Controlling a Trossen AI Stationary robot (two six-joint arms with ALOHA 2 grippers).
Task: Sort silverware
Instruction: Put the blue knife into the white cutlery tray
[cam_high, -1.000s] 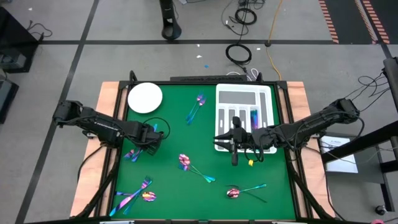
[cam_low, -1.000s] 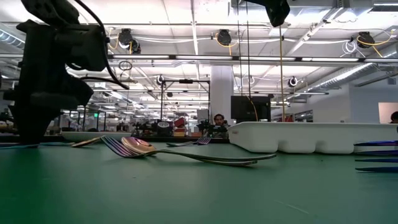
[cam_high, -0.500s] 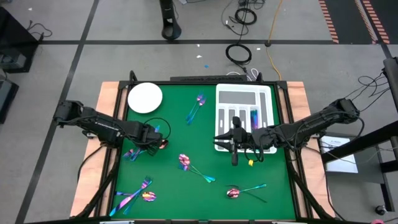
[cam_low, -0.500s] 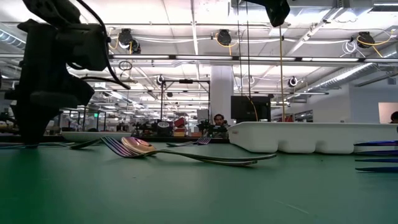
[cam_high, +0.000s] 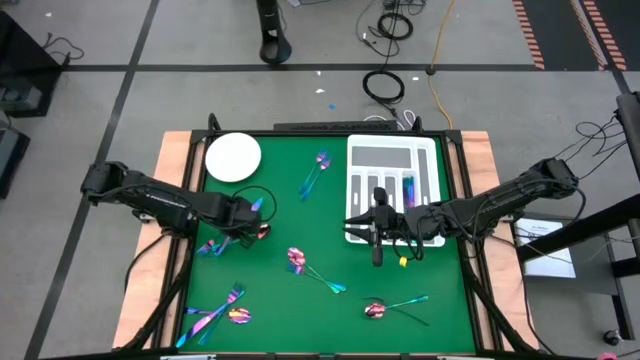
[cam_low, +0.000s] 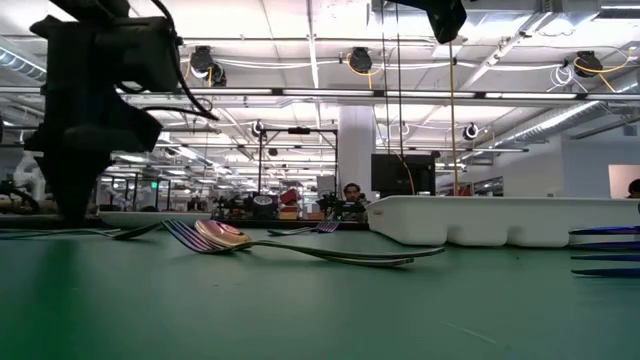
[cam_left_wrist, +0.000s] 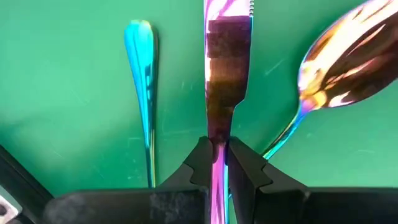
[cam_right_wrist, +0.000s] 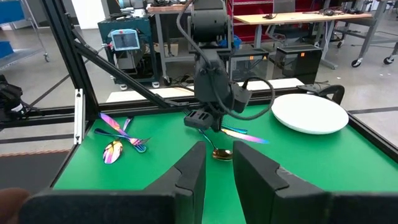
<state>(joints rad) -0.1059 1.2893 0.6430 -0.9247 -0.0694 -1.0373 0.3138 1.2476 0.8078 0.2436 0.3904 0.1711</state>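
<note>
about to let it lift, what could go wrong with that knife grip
The left gripper is shut on the slim iridescent metal knife only at its narrow handle, so the long blade could pivot or slip out on lifting. An iridescent spoon and a teal handle lie close on either side and might get dragged. The right gripper hangs near the white compartmented tray, possibly crowding the drop-off.

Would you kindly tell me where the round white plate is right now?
In the high view, the white plate sits at the table's far left corner, on the left arm's side, left of the white tray and beyond the left hand.
</note>
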